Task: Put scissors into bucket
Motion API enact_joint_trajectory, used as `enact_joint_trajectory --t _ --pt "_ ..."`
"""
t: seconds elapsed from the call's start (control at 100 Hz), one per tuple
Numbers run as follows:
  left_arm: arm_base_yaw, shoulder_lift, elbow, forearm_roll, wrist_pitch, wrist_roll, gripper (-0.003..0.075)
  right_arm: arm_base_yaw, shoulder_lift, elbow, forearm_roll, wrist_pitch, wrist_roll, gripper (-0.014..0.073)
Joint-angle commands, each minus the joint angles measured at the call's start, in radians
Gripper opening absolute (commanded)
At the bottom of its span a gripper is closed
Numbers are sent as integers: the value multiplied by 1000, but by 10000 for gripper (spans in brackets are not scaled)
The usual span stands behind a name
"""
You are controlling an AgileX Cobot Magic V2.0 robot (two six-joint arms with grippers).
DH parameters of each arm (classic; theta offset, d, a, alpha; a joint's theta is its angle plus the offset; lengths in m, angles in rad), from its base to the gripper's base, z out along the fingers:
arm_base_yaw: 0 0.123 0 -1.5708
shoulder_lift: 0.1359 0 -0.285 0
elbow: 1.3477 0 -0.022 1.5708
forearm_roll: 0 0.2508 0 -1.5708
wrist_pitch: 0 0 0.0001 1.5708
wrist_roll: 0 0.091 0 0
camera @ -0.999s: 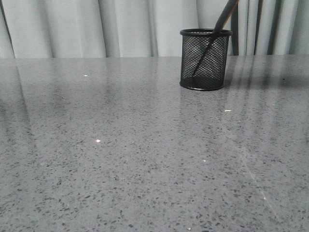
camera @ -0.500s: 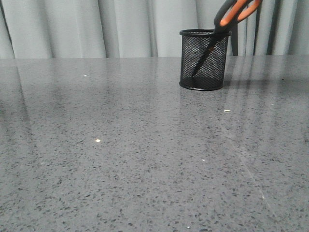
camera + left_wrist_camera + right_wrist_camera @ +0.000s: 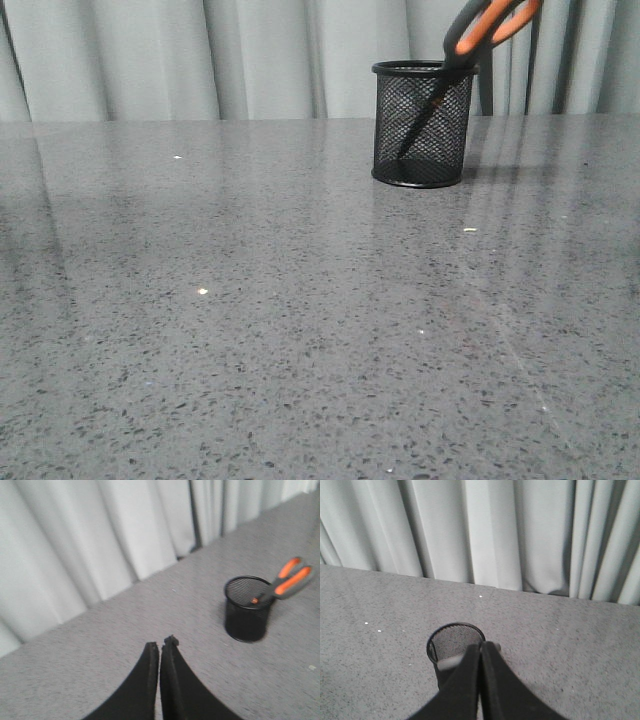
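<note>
You get soft, even light; the polished table (image 3: 250,300) mirrors the pale curtain (image 3: 200,55), and your left wrist view is slightly blurred.

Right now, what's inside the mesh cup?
The scissors stand blades-down in the mesh cup, leaning with their orange-lined handles over the rim. Nothing else shows through the mesh; the cup's floor isn't clearly visible.

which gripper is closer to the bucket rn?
Right. The right gripper is high up and back from the bucket, fingers shut. The left gripper sits well off to its side, also shut.
</note>
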Motion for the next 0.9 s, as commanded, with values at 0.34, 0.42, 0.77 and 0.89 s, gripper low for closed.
enact_joint_trajectory --t 0.34,0.42,0.77,0.89 --pt "1 -601 782 -270 -578 256 -20 -5 -451 547 12 -381 -1 -46" --pt "1 -688 877 -307 -605 256 -20 -5 -509 630 12 -421 -1 -46" --pt "1 -835 1016 -400 -709 254 -20 -5 -562 695 12 -511 -1 -46" --pt "1 -835 1016 -400 -709 254 -20 -5 -562 695 12 -511 -1 -46"
